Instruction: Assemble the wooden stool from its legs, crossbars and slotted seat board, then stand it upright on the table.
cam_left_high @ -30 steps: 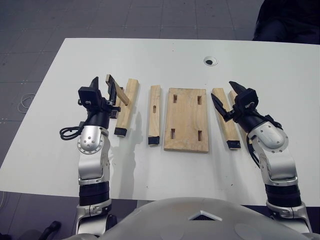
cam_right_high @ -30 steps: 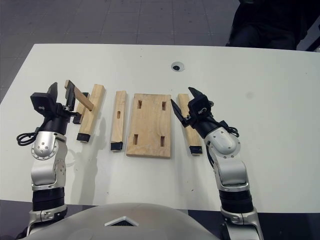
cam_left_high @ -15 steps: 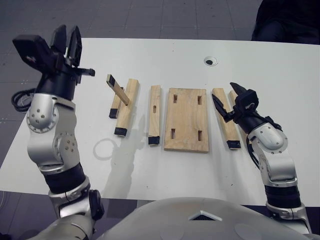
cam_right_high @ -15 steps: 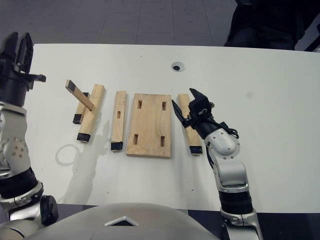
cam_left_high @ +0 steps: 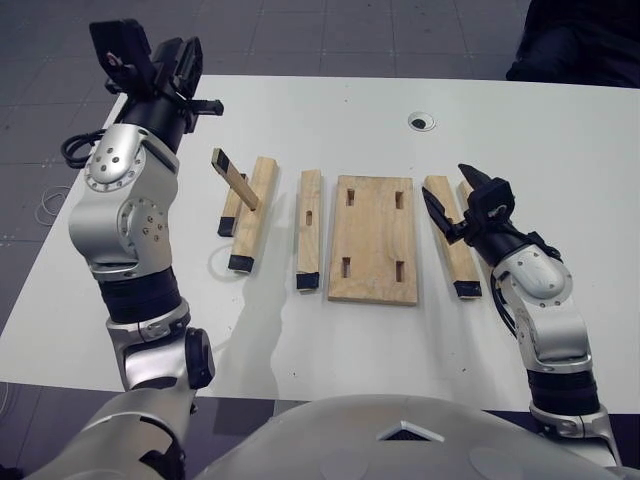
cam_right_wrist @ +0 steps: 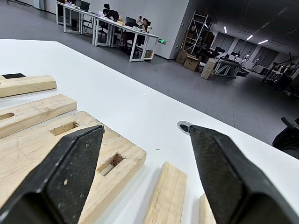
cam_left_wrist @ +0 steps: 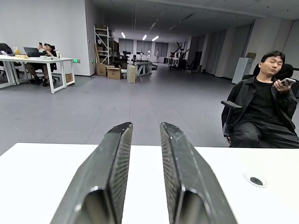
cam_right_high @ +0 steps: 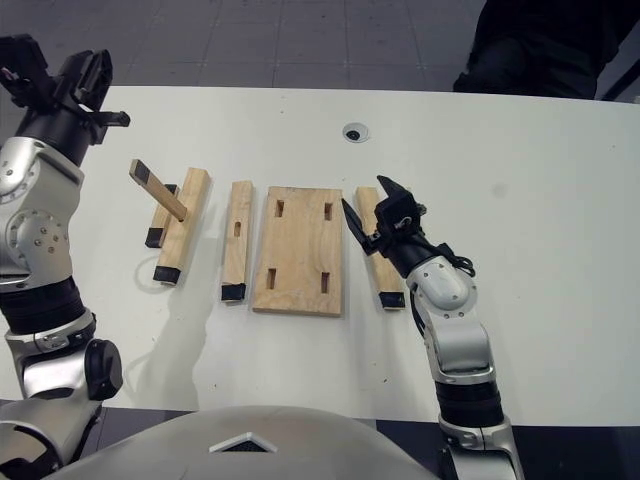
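The seat board (cam_left_high: 373,238) lies flat near the middle of the white table (cam_left_high: 560,130), with its four slots facing up and the table surface showing through them. Just to its left lies the slotted leg (cam_left_high: 309,226), its black-capped end toward the robot and a single slot open in its top face. Further left is the outer left leg (cam_left_high: 254,214), also lying flat. A crossbar (cam_left_high: 236,180) rises from it at a tilt, dark tip uppermost, and its lower end meets the leg's top face; I cannot tell whether it is seated in a slot there. A thin piece (cam_left_high: 229,212) with a black end lies against this leg's left side. To the right of the board lie two right legs (cam_left_high: 450,238), side by side. The right gripper (cam_left_high: 445,182) hangs over their far ends, its fingers (cam_right_wrist: 70,172) spread wide with nothing between them, and I cannot tell whether they touch the wood. The left gripper (cam_left_wrist: 145,126) is up in the air above the table's far left corner, well apart from every piece. Its two fingers (cam_left_wrist: 112,172) are nearly parallel, with a narrow gap between them and nothing held. A round cable hole (cam_left_high: 421,122) sits in the table beyond the board.
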Tool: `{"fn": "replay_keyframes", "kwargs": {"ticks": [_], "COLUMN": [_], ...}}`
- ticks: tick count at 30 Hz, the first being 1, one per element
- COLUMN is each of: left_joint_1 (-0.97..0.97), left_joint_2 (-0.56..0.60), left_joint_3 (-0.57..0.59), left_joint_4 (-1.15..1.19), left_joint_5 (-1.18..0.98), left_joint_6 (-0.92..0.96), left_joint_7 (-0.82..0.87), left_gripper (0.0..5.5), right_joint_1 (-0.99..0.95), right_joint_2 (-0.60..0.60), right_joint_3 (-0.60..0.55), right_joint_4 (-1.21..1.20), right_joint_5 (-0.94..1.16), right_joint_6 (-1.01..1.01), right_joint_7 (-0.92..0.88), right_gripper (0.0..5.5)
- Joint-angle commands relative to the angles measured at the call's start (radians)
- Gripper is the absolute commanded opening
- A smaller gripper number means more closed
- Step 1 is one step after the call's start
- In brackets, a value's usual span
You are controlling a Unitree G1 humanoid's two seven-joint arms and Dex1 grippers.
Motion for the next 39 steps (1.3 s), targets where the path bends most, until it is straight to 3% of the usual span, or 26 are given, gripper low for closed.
{"fn": "replay_keyframes", "kwargs": {"ticks": [1, 20, 32, 39], "left_joint_1": [0.048, -0.086, 0.081, 0.089], "left_joint_2": [-0.039, -0.028, -0.071, -0.055], "left_joint_3": [-0.026, -0.001, -0.054, -0.041], "left_joint_4": [-0.016, -0.078, 0.222, 0.251], "left_joint_5": [0.023, 0.047, 0.12, 0.129], "left_joint_6": [0.01, 0.049, -0.138, -0.162], "left_joint_7": [0.02, 0.02, -0.074, -0.08], "left_gripper": [1.12, 1.12, 1.12, 1.12], "right_joint_1": [-0.001, 0.007, 0.004, 0.0], "right_joint_2": [0.001, 0.005, 0.0, 0.005], "right_joint_3": [0.002, 0.01, 0.006, 0.005], "right_joint_4": [-0.011, -0.021, -0.023, -0.018], "right_joint_5": [0.0, -0.002, 0.005, 0.001], "right_joint_6": [0.012, 0.021, 0.027, 0.025], "right_joint_7": [-0.003, -0.005, 0.001, -0.007], "right_gripper": [3.34, 3.34, 3.34, 3.34]}}
